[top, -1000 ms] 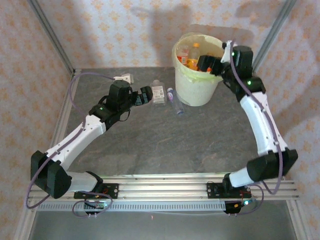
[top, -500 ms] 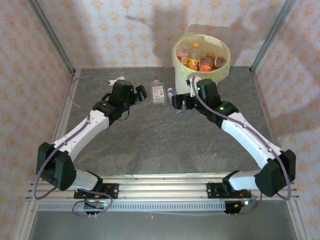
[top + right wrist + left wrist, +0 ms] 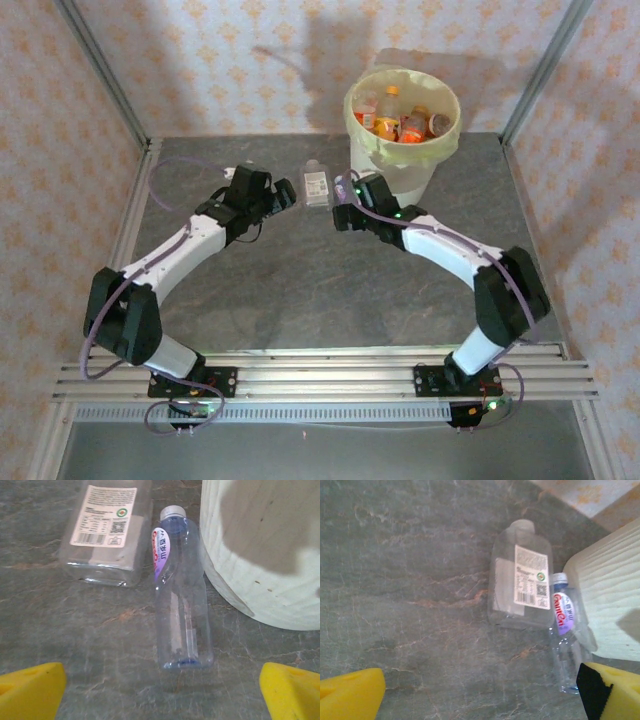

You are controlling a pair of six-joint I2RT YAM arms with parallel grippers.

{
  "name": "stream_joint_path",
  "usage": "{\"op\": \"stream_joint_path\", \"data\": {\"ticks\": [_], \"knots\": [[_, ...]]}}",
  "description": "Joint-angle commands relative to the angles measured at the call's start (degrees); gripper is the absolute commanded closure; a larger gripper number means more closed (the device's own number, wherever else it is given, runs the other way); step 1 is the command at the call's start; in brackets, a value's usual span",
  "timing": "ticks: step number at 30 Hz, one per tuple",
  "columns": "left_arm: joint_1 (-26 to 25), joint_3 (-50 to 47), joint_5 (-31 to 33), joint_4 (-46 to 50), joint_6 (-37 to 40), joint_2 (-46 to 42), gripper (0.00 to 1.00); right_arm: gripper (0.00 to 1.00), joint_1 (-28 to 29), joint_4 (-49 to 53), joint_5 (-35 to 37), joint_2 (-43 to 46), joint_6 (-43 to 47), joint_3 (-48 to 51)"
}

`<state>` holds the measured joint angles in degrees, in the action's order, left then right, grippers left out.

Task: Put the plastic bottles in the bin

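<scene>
Two plastic bottles lie on the table left of the bin (image 3: 385, 185). One is a flat clear bottle (image 3: 317, 185) (image 3: 520, 577) (image 3: 105, 530) with a white label. The other is a slim clear bottle (image 3: 182, 600) (image 3: 567, 635) with a purple label, lying beside the bin wall (image 3: 260, 555). My right gripper (image 3: 345, 205) (image 3: 162, 692) is open just in front of the slim bottle's base, its yellow fingertips (image 3: 292, 690) wide apart. My left gripper (image 3: 290, 192) (image 3: 482, 700) is open and empty, a little left of the flat bottle. Several orange-tinted bottles (image 3: 400, 125) lie inside the bin.
The bin stands at the back of the grey stone-patterned table (image 3: 300, 280), close to the patterned back wall. Metal frame posts (image 3: 100, 70) rise at both back corners. A white cable end (image 3: 235, 172) lies by the left arm.
My right arm has swung from over the bin down to the table, ending low in front of the slim bottle. The left gripper has shifted slightly; both bottles lie where they were.
</scene>
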<state>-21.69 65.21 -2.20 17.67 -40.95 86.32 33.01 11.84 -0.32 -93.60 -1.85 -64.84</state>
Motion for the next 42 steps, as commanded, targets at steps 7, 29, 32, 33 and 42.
{"op": "stream_joint_path", "data": {"ticks": [7, 29, 32, 33, 42], "knots": [[0.2, 2.2, 0.8, 3.3, -0.5, 1.7, 0.00, 0.02, 0.1, -4.0, 7.1, -12.1, -0.3, -6.0], [0.4, 3.4, 1.3, 4.7, 0.5, 3.9, 0.00, 0.41, -0.1, -6.7, 7.9, -15.5, -9.8, -1.8], [0.4, 3.1, 1.3, 4.6, 0.3, 3.7, 0.00, 0.47, -0.1, -8.5, 5.4, -11.3, -7.3, 0.7], [0.4, 3.1, 1.3, 4.6, 0.3, 3.7, 0.00, 0.49, 0.0, -8.0, 4.7, -9.9, -6.3, 1.1], [0.4, 2.9, 0.4, 4.0, -0.1, 2.9, 0.00, 0.55, 0.1, -1.0, -4.4, 7.3, 2.5, 6.3]]}}
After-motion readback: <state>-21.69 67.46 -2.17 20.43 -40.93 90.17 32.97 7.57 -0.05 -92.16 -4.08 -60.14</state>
